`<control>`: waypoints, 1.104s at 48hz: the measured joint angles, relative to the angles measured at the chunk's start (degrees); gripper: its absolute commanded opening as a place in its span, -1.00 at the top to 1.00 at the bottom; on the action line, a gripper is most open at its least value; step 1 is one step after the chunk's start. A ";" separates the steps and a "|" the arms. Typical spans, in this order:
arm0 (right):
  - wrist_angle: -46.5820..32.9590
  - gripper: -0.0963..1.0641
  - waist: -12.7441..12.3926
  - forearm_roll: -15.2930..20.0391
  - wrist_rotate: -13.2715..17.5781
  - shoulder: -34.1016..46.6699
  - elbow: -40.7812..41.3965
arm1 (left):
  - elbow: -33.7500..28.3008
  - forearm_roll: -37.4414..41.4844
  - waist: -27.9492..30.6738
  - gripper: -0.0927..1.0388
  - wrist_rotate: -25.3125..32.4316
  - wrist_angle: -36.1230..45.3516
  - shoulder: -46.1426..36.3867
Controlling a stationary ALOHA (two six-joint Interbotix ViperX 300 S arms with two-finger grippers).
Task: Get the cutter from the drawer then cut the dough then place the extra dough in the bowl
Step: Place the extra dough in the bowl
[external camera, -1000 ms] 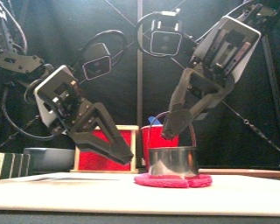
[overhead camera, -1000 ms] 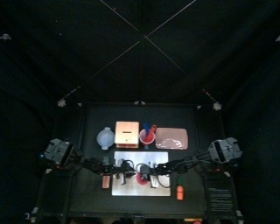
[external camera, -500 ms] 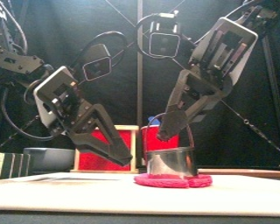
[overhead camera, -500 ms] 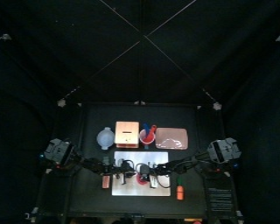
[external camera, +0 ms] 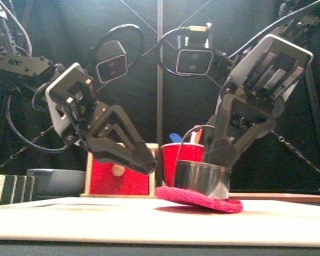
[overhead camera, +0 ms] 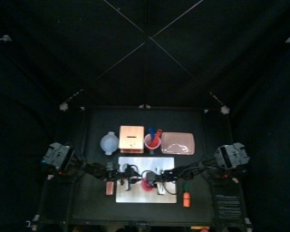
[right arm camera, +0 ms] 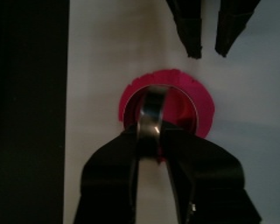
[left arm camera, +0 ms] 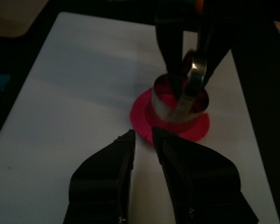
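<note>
Dough (external camera: 199, 199) now aslant beneath cutter (external camera: 200, 176)

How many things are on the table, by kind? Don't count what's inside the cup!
Dough: 1
Metal cutter: 1
White board: 1
Wooden box: 1
Bowl: 1
Red cup: 1
Pink tray: 1
Orange carrot-shaped piece: 1
Small orange block: 1
Total: 9

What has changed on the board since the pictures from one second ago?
The right gripper, shut on the cutter, raised it a little. The dough came up with it and is now tilted, left edge higher. The left gripper, open, rose slightly beside it. The board and red cup stayed.
</note>
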 measured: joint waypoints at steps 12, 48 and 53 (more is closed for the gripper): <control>-1.58 -0.56 -0.09 -0.44 0.00 -0.62 0.00 | 0.00 0.79 -0.62 -0.35 0.00 -1.32 -1.05; -4.13 -0.56 -0.88 -2.90 0.00 -7.21 2.99 | -0.35 4.39 -5.71 -0.34 1.85 -3.43 -2.11; -7.12 -0.56 -0.79 -2.81 0.00 -9.58 5.80 | -1.67 4.83 -6.24 -0.36 3.43 -3.43 -0.26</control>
